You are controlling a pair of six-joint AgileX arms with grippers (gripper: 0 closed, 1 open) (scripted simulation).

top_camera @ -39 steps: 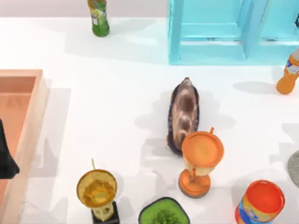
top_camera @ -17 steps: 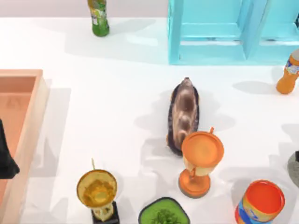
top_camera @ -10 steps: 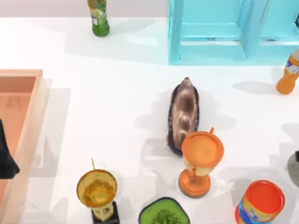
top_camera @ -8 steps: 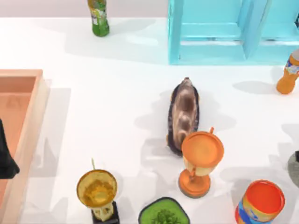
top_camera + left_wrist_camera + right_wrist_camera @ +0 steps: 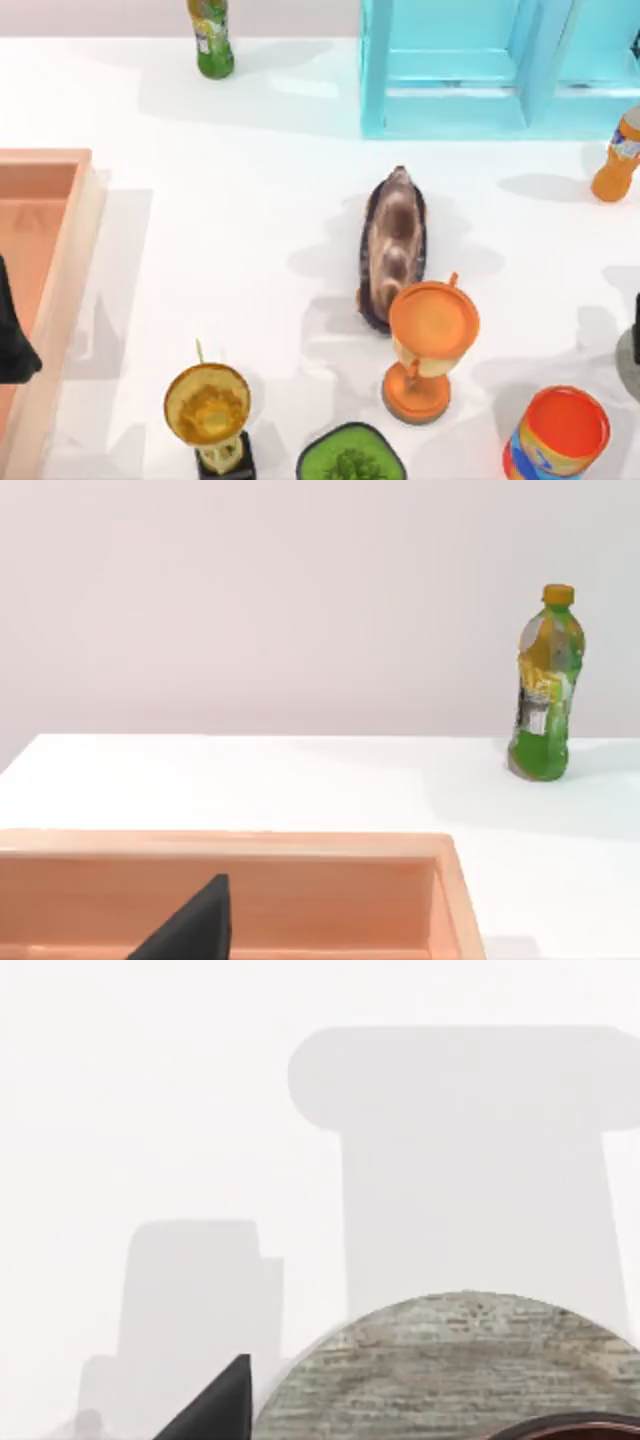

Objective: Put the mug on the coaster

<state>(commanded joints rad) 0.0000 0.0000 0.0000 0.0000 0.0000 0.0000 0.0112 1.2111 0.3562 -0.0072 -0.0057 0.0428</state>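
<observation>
The grey round coaster [image 5: 460, 1370] lies just beneath my right gripper, and a sliver of it shows at the table's right edge [image 5: 630, 368]. The mug shows as a dark maroon rim [image 5: 575, 1426] close to the wrist camera, over the coaster. My right gripper [image 5: 637, 328] is a dark shape at the right edge, just behind the coaster, and one black fingertip [image 5: 215, 1410] shows beside the coaster. The mug seems held in it. My left gripper [image 5: 12, 345] is parked over the wooden tray at the far left.
Near the coaster stand an orange can [image 5: 558, 435] and an orange trophy [image 5: 432, 345]. A brown hedgehog-like figure [image 5: 393, 245], a gold trophy [image 5: 208, 405] and a green-topped pot [image 5: 350, 458] stand further left. At the back are a teal shelf [image 5: 470, 70] and two bottles [image 5: 211, 38] [image 5: 618, 160].
The dark shape at the right edge has come into the top view and grown beside the coaster. Nothing else on the table has moved.
</observation>
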